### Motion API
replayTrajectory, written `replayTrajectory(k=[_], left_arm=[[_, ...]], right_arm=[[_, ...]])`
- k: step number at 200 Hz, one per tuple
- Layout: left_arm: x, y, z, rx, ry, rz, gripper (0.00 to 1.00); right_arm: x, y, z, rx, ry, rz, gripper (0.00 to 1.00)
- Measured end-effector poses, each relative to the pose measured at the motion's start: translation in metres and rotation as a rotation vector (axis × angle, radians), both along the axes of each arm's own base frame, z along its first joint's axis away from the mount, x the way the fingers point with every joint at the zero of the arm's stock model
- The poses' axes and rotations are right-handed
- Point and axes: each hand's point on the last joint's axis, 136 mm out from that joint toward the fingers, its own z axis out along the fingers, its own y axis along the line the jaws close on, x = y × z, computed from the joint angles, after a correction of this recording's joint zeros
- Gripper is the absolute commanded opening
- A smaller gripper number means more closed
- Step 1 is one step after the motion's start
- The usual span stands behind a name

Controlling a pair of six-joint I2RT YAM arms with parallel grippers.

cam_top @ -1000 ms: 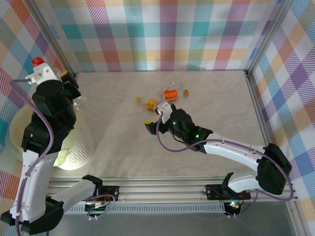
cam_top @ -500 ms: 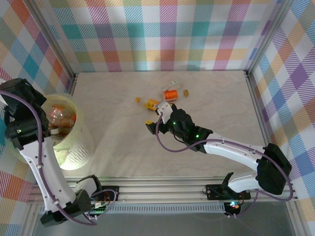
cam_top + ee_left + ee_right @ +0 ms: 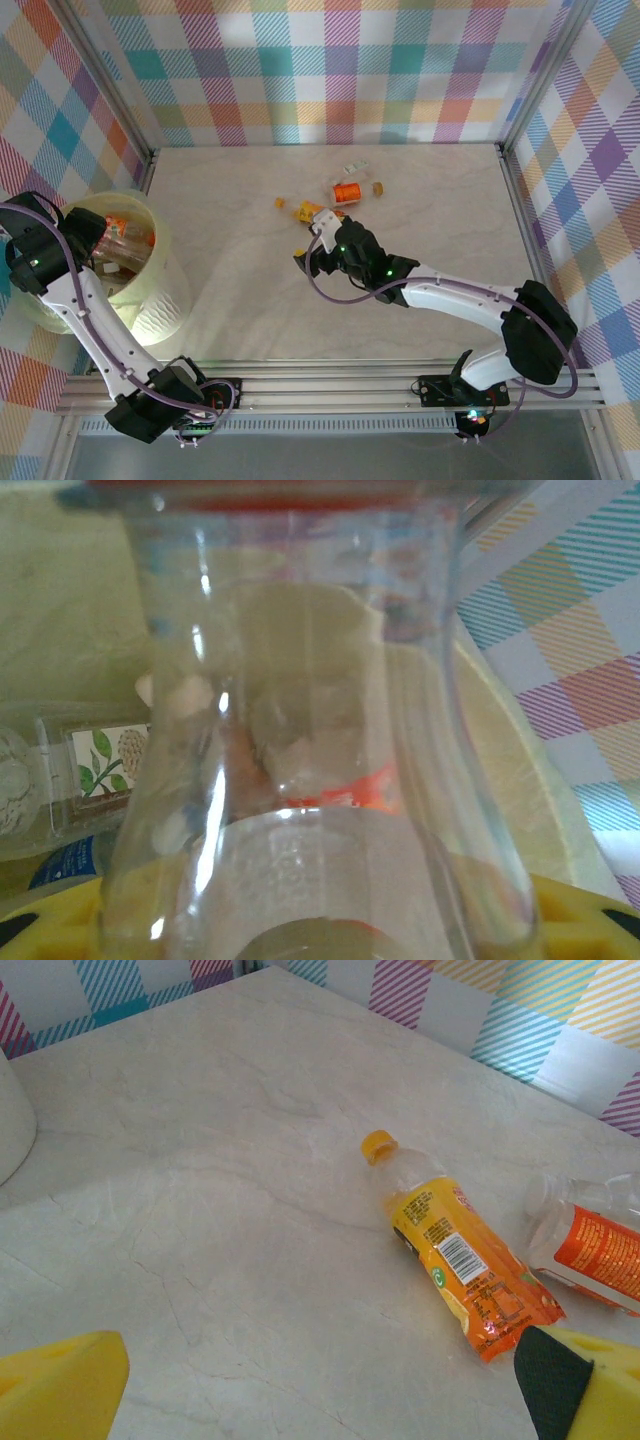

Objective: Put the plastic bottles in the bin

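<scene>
clear plastic bottle with red cap (image 3: pixel 300 730) clamped in my left gripper (image 3: pixel 45 245), arm just swung down over pale yellow round bin (image 3: pixel 165 300), so i'd drop next. right gripper (image 3: pixel 320 1390) wide open by orange-labelled bottle (image 3: pixel 455 1260).

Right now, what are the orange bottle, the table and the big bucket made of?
Orange bottle: likely thin clear plastic, see-through at the neck, with a glossy printed wrap. Table: smooth and pale with marble-like veins; real stone or a printed sheet, I cannot tell. Bucket: probably pale yellow plastic, dull finish, faintly textured sides.
</scene>
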Motion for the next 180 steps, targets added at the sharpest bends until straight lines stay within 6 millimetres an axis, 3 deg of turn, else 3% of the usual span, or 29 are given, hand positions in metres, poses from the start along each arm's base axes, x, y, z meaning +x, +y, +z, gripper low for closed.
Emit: replayTrajectory(k=[61, 101, 123, 180], left_arm=[[-0.017, 0.006, -0.024, 0.015, 0.082, 0.062, 0.58], [-0.025, 0.009, -0.035, 0.013, 0.125, 0.097, 0.75], [-0.029, 0.01, -0.033, 0.024, 0.128, 0.112, 0.86], [-0.044, 0.0, -0.003, 0.097, 0.06, 0.131, 0.95]], right_arm=[[0.002, 0.001, 0.002, 0.017, 0.012, -0.009, 1.0], [0.003, 0.001, 0.0, 0.013, 0.016, -0.012, 1.0], [0.003, 0.0, 0.0, 0.021, 0.022, -0.018, 1.0], [0.025, -0.021, 0.001, 0.133, 0.101, -0.178, 1.0]])
